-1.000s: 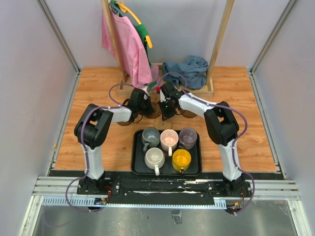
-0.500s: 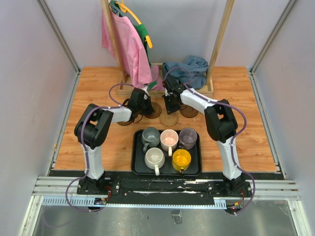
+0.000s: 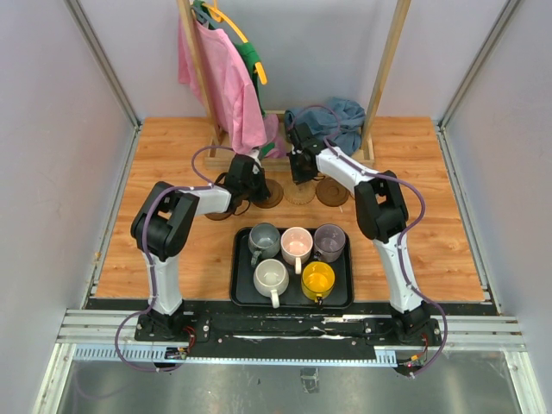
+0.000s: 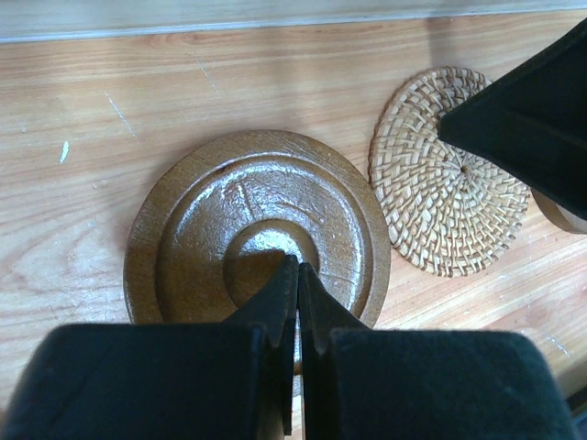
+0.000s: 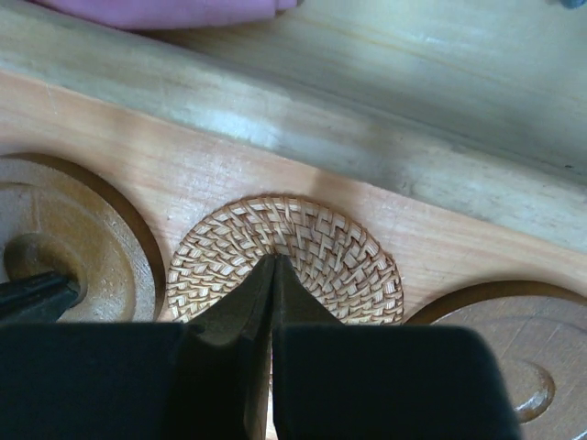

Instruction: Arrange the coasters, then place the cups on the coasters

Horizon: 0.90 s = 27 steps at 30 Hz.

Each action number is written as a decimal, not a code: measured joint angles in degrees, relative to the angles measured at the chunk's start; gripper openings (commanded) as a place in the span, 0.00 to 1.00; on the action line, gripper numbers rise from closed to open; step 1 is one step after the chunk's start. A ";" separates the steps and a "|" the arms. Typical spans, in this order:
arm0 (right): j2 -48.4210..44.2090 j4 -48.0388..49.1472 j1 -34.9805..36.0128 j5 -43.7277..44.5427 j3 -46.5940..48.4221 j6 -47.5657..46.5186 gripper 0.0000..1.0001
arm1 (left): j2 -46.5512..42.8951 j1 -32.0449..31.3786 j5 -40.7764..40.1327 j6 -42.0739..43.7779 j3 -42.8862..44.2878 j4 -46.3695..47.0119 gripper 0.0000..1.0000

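Currently both tools work at the far side of the table (image 3: 457, 216). Left gripper (image 4: 296, 268) — jaws pressed together, nothing held, tips over the raised centre of a dark wood coaster (image 4: 202, 229). Right gripper (image 5: 273, 263) — likewise closed and empty, tips above the woven tan coaster (image 5: 321, 243), which lies just beside the dark one on its right. A second dark coaster (image 5: 500, 344) comes next on the right, near but apart.

Edges: this row runs just in front of the clothes rack's wooden base rail (image 5: 275, 119). The rail and a hanging pink cloth (image 3: 216, 78) close off the space behind. Bare wood lies open left and right of the black tray (image 3: 235, 276), with a narrow strip between tray and coaster row.

Counts:
- Coasters — three plainly seen from above, two dark and one tan. Dark shapes under the left arm cannot be made out.
- Cups — five, all on the tray near the arm bases. Far row: dark grey mug (image 3: 263, 239), pink mug (image 3: 297, 243), lavender mug (image 3: 329, 240). Near row: white mug (image 3: 271, 277), yellow mug (image 3: 318, 279).
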 measured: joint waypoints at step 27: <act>-0.22 3.08 -0.44 -0.76 -1.27 -1.14 0.01 | 0.76 0.35 -8.13 -0.48 1.36 -0.22 0.00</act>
